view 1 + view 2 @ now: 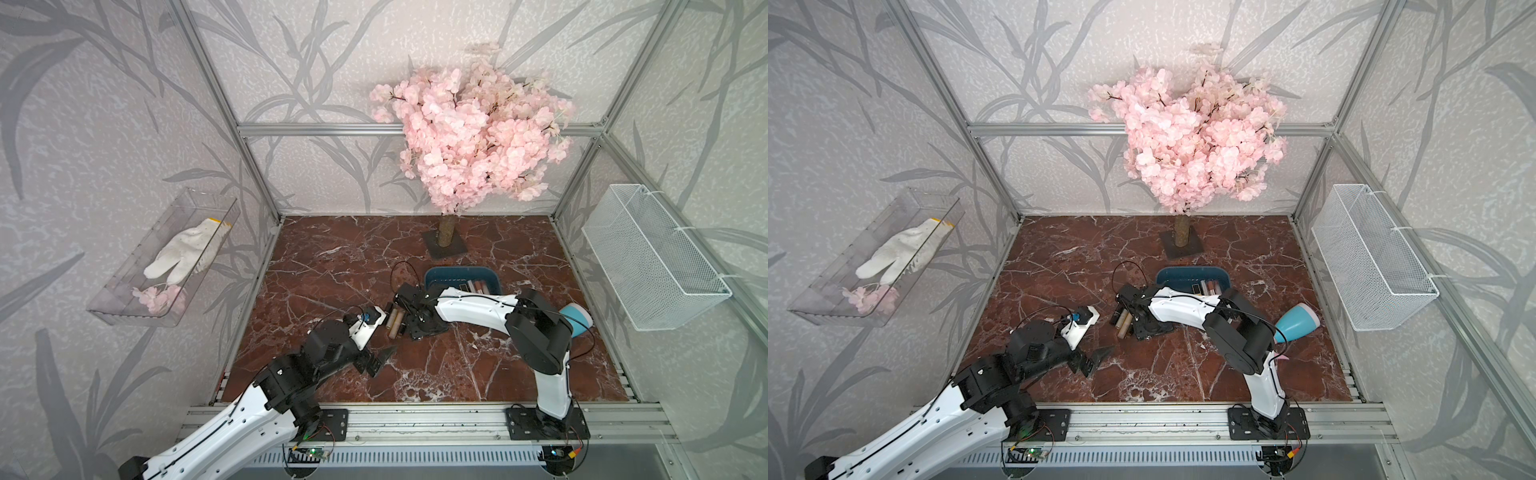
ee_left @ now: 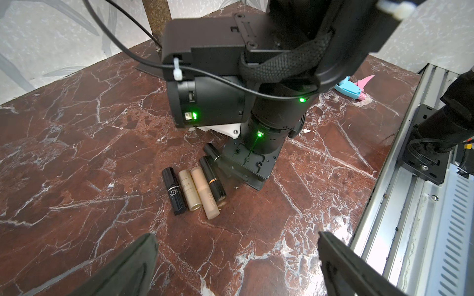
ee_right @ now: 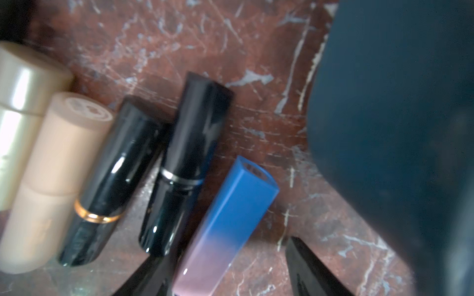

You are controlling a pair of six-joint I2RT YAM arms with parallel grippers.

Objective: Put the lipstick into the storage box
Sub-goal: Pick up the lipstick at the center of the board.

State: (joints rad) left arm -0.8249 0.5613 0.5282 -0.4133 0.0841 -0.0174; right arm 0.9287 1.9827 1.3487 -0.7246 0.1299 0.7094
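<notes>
Right gripper (image 3: 228,251) is down at the table (image 1: 332,266), jaws apart and straddling the pink end of a blue-pink lipstick (image 3: 230,210); one finger (image 3: 151,276) looks close against its side, the other stands clear, so no grip yet. Left gripper (image 2: 236,266) spread wide, empty, hovering near-left of the tubes, doing nothing. Blue-pink lipstick lies flat on the table at the right end of a loose row (image 2: 197,189), a black lipstick (image 3: 184,164) just beside it, beige ones (image 3: 64,153) further left. Box (image 1: 459,273) sits mid-table just far-right of the row, apart from the blue-pink one; several lipsticks (image 1: 478,286) already lie in it. Step in hand, by my read: grasp, jaws placed but not closed. Next move calls for closing square on the flat sides, lifting straight up so the black neighbour isn't dragged or rolled, then a short carry far-right over the rim and letting go inside. Five more tubes wait on the table after this one.
</notes>
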